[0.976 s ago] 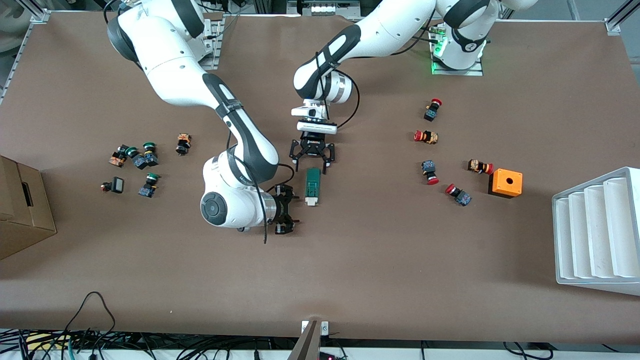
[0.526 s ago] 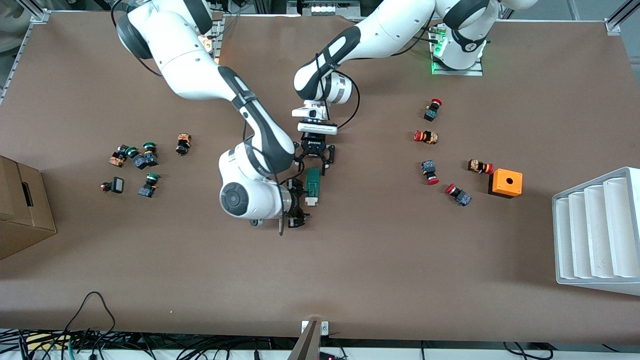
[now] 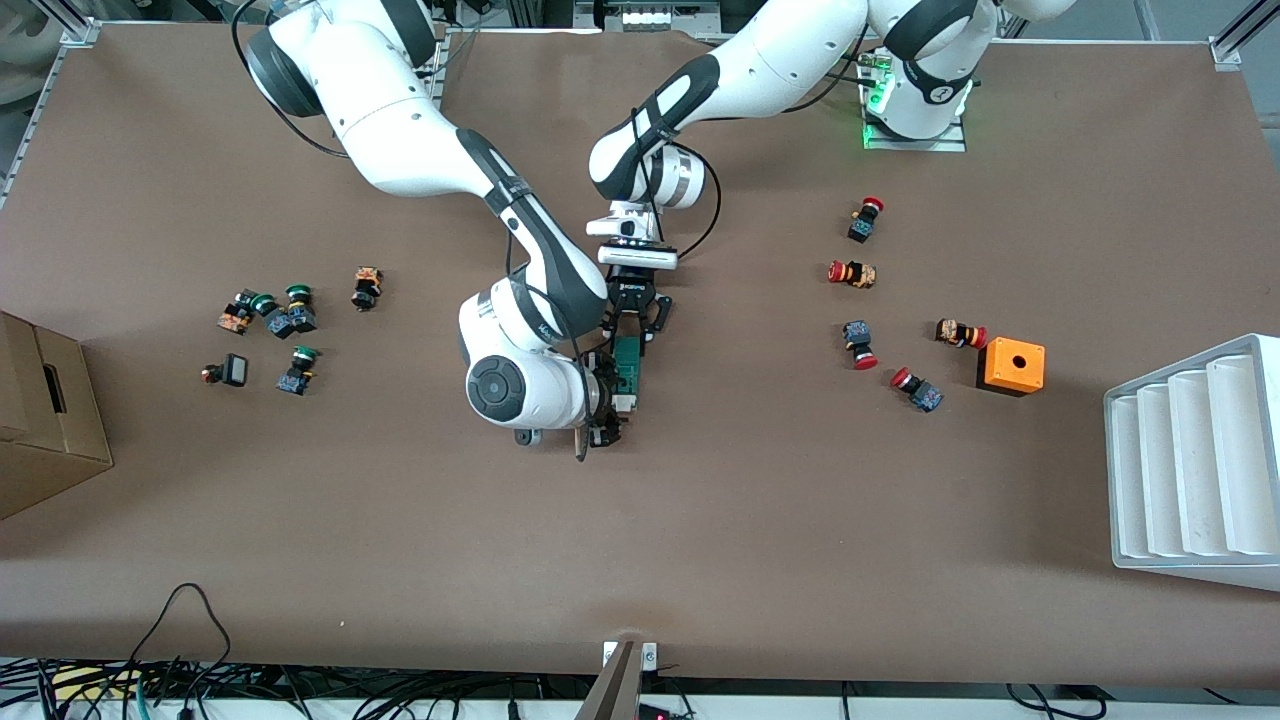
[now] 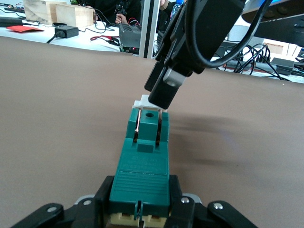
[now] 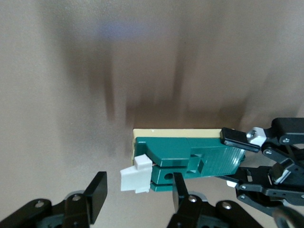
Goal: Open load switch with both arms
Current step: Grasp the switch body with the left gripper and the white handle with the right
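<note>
The dark-green load switch (image 3: 627,372) lies flat mid-table, its white tab (image 3: 622,403) at the end nearer the front camera. My left gripper (image 3: 629,338) is shut on the green end farther from that camera; in the left wrist view the body (image 4: 142,156) runs out from between the left gripper (image 4: 140,202). My right gripper (image 3: 608,405) stands open around the tab end. In the right wrist view the white tab (image 5: 135,179) sits between the right gripper (image 5: 137,192), with a gap to one finger (image 5: 97,194). The left gripper (image 5: 259,161) shows at the green end.
Several red-capped push buttons (image 3: 858,273) and an orange cube (image 3: 1011,365) lie toward the left arm's end, by a white ridged tray (image 3: 1195,465). Green-capped buttons (image 3: 285,320) and a cardboard box (image 3: 45,420) lie toward the right arm's end.
The left gripper has shut on the switch's green end. The right arm has swung in toward the switch, bringing its gripper around the white tab, its fingers a little narrower.
</note>
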Robot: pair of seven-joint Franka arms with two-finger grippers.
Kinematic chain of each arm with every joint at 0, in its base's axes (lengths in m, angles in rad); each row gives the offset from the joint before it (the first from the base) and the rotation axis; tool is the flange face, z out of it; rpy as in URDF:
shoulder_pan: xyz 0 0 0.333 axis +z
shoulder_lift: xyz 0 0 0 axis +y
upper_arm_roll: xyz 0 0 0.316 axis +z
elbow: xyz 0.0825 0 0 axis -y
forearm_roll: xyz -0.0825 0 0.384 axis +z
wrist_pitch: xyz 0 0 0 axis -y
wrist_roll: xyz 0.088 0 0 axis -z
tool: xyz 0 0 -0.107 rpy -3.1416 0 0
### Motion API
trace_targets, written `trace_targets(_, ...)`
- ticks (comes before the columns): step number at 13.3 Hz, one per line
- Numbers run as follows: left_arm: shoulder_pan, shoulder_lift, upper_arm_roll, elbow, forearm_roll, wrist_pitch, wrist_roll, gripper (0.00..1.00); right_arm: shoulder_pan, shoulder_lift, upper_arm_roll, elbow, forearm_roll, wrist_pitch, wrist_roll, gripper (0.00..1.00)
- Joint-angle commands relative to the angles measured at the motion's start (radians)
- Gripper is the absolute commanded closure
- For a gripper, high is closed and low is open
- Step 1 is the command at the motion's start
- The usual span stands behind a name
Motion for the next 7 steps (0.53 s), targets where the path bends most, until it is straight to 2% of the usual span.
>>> trace_targets(1, -0.004, 0.021, 0.003, 0.022, 0.030, 0.008, -0.036, 0.57, 0.014, 0.030, -0.014, 0.055, -0.015, -0.010, 0.027, 0.41)
trace_targets(7, -0.004, 0.021, 0.003, 0.023, 0.030, 0.008, -0.039, 0.58, 0.014, 0.032, -0.014, 0.055, -0.014, -0.008, 0.041, 0.50)
